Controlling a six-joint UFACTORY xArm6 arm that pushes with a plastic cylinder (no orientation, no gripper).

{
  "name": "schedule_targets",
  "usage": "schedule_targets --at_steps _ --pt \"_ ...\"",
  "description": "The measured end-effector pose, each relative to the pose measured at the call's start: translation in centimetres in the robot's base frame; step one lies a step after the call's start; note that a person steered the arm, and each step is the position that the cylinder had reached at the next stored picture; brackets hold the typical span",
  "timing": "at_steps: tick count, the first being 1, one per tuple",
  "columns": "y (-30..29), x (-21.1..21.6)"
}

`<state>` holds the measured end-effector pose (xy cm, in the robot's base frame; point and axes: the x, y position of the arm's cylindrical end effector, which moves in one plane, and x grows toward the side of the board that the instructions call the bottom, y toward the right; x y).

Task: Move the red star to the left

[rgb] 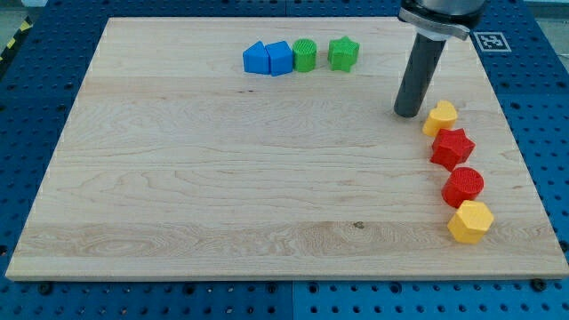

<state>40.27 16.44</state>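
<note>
The red star [452,148] lies near the board's right edge, in a column of blocks. Just above it and touching it is a yellow heart [440,116]. Below it are a red cylinder [463,187] and a yellow hexagon [470,221]. My tip [409,112] rests on the board just left of the yellow heart, up and to the left of the red star, a short gap away from both.
Near the view's top, a row holds two blue blocks [268,59], a green cylinder [305,55] and a green star [343,53]. The wooden board [222,178] sits on a blue perforated table. A marker tag [488,40] lies past the board's top right corner.
</note>
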Motion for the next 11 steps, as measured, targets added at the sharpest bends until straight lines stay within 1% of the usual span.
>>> schedule_targets --at_steps 2,3,4,5,6,7,11 --pt "0.7 -4.7" --pt "6.6 -3.2" --pt "12.7 2.3" --pt "15.4 6.9" --pt "15.3 7.0" --pt "13.2 7.3" --pt "0.7 7.3"
